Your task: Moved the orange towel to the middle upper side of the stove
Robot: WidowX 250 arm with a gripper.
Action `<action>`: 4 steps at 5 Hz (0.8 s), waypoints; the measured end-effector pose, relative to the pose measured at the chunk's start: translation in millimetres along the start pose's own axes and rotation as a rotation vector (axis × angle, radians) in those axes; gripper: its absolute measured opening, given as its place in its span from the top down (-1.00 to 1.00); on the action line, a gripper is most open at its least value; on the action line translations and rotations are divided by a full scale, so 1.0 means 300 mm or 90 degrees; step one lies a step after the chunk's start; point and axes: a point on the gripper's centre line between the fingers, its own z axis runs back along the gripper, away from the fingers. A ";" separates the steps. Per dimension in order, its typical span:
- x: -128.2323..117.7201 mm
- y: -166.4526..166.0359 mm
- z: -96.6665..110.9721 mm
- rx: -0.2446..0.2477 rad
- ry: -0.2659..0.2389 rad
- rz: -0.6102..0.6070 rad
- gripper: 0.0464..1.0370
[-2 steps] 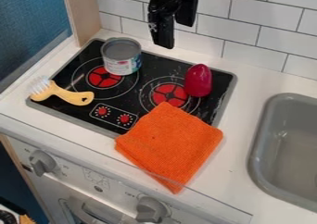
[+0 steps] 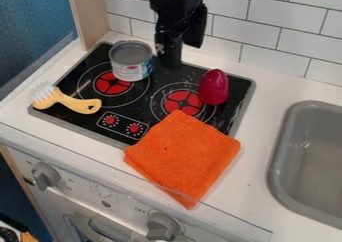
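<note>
Gripper (image 2: 170,62) lower, orange towel (image 2: 184,156) apart, nearer camera

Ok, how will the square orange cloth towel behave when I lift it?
The square orange cloth towel will probably droop, since its textured weave looks soft. It seems folded, with layers showing at one edge, so it might unfold.

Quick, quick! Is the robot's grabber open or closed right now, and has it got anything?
Gripper: can't tell whether it's open or closed; nothing seen held, and the orange towel lies apart from it.
</note>
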 end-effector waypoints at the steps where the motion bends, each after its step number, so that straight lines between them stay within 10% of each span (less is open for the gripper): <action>1: -0.018 0.078 0.010 -0.017 0.008 0.013 -0.92; 4: -0.140 0.236 -0.122 0.017 0.021 -0.019 -0.92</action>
